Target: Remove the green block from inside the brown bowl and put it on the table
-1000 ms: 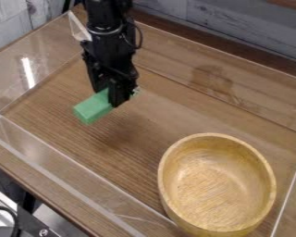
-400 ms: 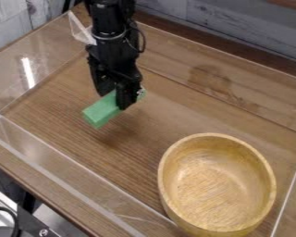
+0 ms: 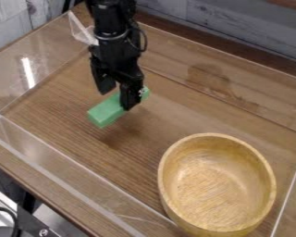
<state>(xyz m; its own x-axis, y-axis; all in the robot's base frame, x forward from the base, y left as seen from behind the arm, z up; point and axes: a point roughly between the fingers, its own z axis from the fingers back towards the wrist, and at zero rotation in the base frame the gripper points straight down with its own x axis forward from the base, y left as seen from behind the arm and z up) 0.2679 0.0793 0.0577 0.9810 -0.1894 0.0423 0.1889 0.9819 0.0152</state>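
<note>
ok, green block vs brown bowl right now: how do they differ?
Shape: the green block is a small flat rectangle; the brown bowl is round, hollow and much larger.
Look: the block is plain bright green; the bowl is light wood with visible grain.
Place: the block is held in the end effector above mid-table; the bowl stands apart at the near right, with nothing inside.
</note>
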